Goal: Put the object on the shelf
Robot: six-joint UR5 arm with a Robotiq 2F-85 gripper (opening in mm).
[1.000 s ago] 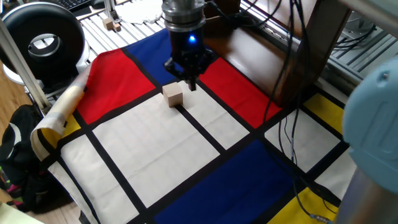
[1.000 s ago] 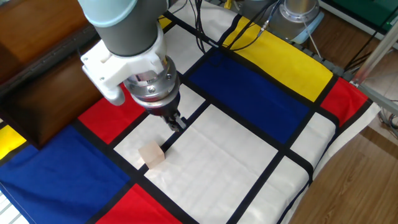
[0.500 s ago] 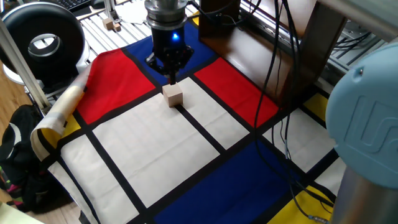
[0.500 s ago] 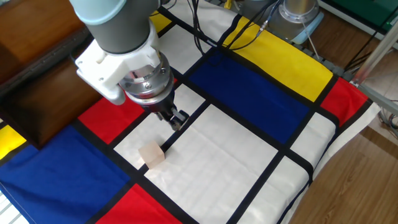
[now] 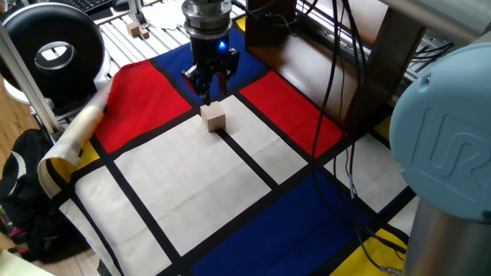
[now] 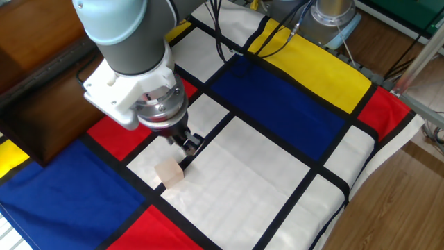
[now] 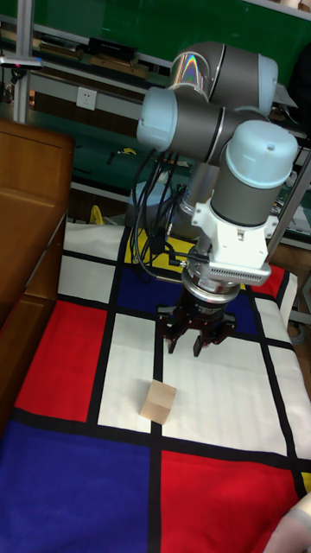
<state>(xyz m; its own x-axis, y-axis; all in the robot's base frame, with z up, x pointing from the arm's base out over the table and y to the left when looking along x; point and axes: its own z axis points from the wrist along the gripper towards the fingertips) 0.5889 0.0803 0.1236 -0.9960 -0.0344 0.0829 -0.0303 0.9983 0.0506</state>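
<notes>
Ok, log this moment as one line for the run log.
phase: approach | claw: open, above cloth, not touching cube | cube: resting on white square by black stripe | shelf: cube not yet on it

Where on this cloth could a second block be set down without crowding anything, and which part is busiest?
The big white panel just in front of the wooden cube is bare, edged by black stripes. The blue panel beside the yellow strip is also bare. It is crowded at the cube itself, with the gripper close above, and along the shelf, where cables hang.
</notes>
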